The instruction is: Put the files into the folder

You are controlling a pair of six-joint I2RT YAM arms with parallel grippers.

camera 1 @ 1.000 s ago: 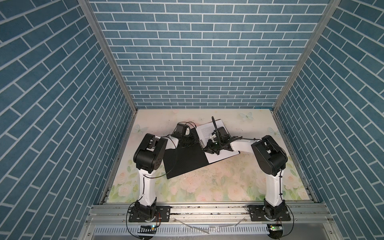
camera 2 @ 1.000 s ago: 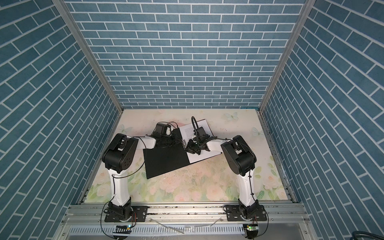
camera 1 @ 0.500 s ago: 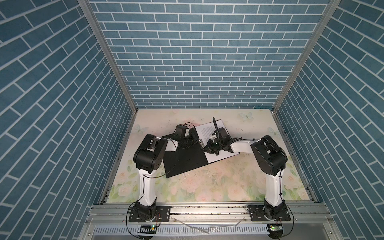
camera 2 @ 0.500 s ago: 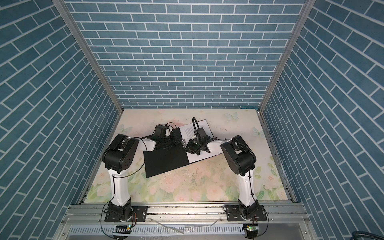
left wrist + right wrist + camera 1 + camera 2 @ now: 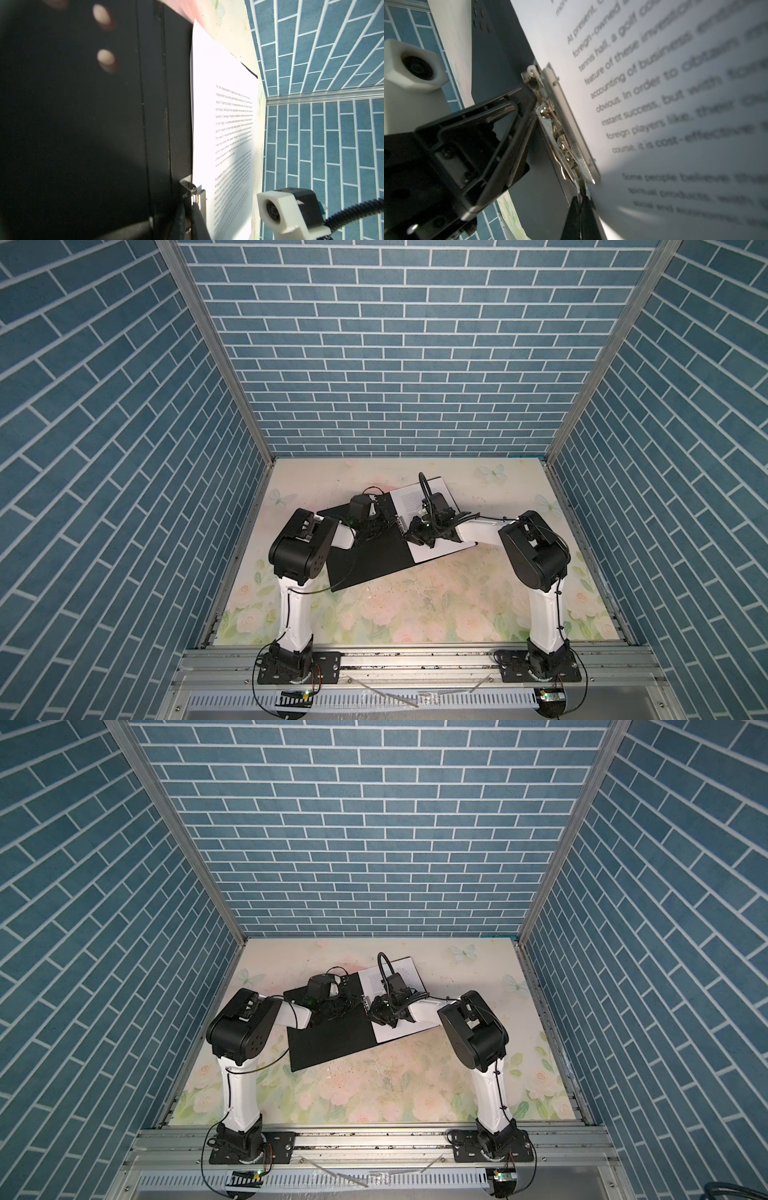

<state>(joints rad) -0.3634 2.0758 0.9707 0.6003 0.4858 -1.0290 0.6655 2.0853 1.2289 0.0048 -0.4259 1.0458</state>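
Down on the table (image 5: 415,605) the folder (image 5: 365,560) lies open, black inside up, its bare flap spreading on the near side of the clip (image 5: 562,124). Right at the clip, the left gripper (image 5: 530,97) has its jaws together and its tip pressed on the clip's metal end. At the clip's other end sits the right gripper (image 5: 580,209), jaws together too. Whether it has paper pinched between them I can't tell. Beyond the clip, the sheet (image 5: 207,104) lies on the folder's other half, its long edge hard against the clip and its back corner lifting a little. If it's tucked under the bar, that's hidden. To my eye the step in hand is seating the sheet in the clip. Done well, that means the left keeps the lever up while the right slides the edge squarely under the bar. Only then should the lever be eased down, or the page will skew or crease. Compared with a second ago, hardly anything differs: both arms hold at the clip, and folder and sheet have shifted only slightly.
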